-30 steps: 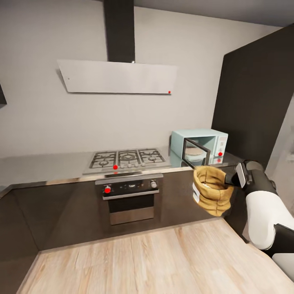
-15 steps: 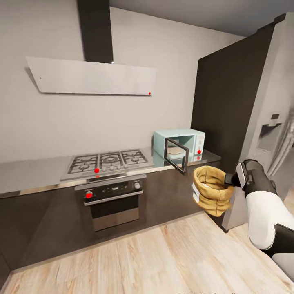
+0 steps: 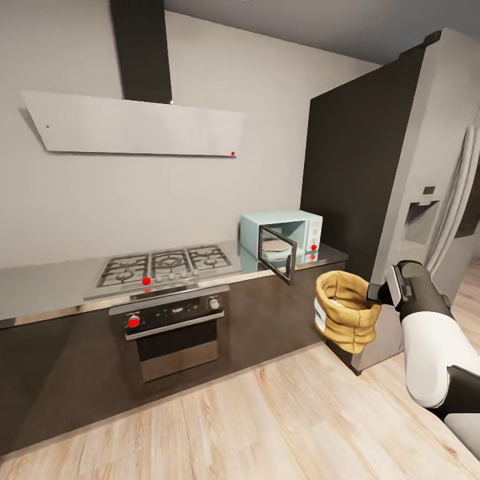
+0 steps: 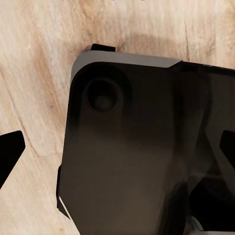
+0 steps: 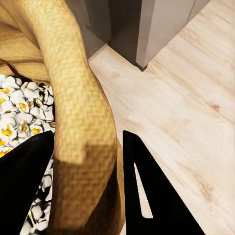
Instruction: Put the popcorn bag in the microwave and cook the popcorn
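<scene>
Head view shows the whole kitchen has slid to the left since a second ago. That means the camera turned; the things did not move. Now the big grey fridge point(image 3: 433, 200) shows at the right. The microwave point(image 3: 283, 233) sits on the grey worktop point(image 3: 53, 287), beside the hob point(image 3: 163, 263), with its door swung open toward the room.

The right claw point(image 3: 375, 293) is clenched on the rim of the bag point(image 3: 343, 310) and holds it up in the air, in front of the dark cabinets and well apart from the microwave. In the right wrist view, one finger point(image 5: 22, 181) is inside the bag and the other outside, with white and yellow popcorn point(image 5: 19, 117) in it.

The left claw cannot be judged; its camera looks at a dark part of the robot above the wood floor point(image 4: 39, 63).

The turn seems to line the robot up with the microwave. The bag must next go in through the open door.
</scene>
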Available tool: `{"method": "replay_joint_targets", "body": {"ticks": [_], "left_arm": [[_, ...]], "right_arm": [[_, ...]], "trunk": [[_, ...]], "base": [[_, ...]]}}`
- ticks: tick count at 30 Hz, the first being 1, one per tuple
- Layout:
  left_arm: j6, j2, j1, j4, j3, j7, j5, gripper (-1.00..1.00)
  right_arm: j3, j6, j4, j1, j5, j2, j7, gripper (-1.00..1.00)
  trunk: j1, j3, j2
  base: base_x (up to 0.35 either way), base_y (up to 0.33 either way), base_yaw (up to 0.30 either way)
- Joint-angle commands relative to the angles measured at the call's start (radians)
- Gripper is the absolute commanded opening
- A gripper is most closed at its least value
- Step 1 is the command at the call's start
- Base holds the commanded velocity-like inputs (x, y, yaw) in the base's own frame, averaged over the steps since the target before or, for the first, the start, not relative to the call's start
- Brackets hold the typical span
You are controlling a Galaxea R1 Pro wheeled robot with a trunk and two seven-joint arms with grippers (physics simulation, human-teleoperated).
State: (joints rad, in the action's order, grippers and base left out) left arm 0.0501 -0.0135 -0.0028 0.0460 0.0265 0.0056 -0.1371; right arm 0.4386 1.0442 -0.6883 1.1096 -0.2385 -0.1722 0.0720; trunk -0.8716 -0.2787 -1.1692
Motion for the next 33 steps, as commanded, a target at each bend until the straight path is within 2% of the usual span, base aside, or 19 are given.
{"method": "replay_joint_targets", "body": {"ticks": [1,11,18,25,33], "left_arm": [[0.003,-0.001,0.000,0.000,0.002,0.001,-0.006,1.00],[-0.013,-0.006,0.000,-0.003,-0.002,0.001,-0.008,1.00],[-0.013,-0.006,0.000,-0.004,-0.002,0.001,-0.009,1.00],[-0.010,-0.006,0.000,-0.003,-0.001,0.001,-0.007,1.00],[-0.005,-0.006,0.000,-0.001,-0.002,0.001,-0.004,1.00]], "right_arm": [[0.002,0.003,0.000,0.001,0.002,0.000,0.003,-1.00],[0.002,0.003,0.000,0.001,0.001,-0.001,0.004,-1.00],[0.002,0.003,0.000,0.001,0.001,-0.028,0.005,-1.00],[0.002,0.003,0.000,0.001,-0.001,-0.029,0.006,-1.00],[0.002,0.003,0.000,0.001,-0.003,-0.029,0.007,-1.00]], "trunk": [[0.000,-0.001,-0.001],[0.000,-0.001,-0.001],[0.000,-0.001,-0.001],[0.000,-0.001,-0.001],[0.000,-0.001,-0.001]], "base": [[0.000,0.000,0.000],[0.237,0.000,0.000],[0.322,0.000,0.000],[0.318,0.000,0.000],[0.127,-0.041,0.000]]}}
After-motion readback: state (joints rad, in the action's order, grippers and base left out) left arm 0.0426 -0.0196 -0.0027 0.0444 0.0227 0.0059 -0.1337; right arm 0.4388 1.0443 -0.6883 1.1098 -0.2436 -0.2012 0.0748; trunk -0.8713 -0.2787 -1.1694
